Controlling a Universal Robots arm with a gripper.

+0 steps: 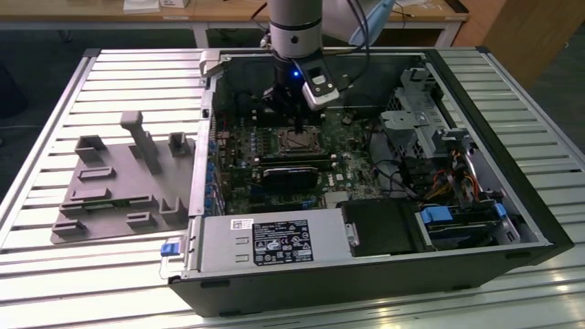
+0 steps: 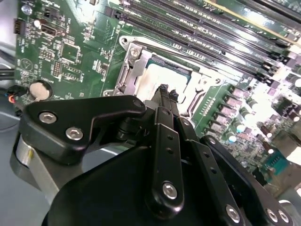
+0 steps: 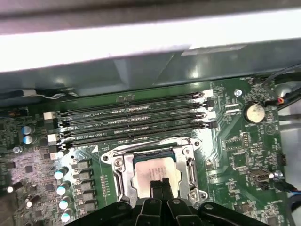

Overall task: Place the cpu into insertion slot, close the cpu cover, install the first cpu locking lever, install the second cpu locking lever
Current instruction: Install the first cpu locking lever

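The cpu [image 3: 148,170] [image 2: 155,84] lies in the insertion slot [image 1: 297,140] on the green board, its silvery top showing. The cpu cover [image 3: 120,165] [image 2: 134,66], a silver frame with a window, lies flat around the chip. My gripper [image 3: 160,184] [image 2: 164,90] [image 1: 300,122] hangs just above the chip's near edge, its fingers pressed together with nothing between them. The gripper body hides the near part of the socket. I cannot tell how the locking levers stand.
Long black memory slots [image 3: 136,120] run beside the socket, and a coin battery [image 3: 254,112] sits further along the board. In the open case are a black card [image 1: 292,173], a drive cage [image 1: 429,120] and the power supply [image 1: 270,243]. A grey fixture plate [image 1: 119,185] lies at the exterior view's left.
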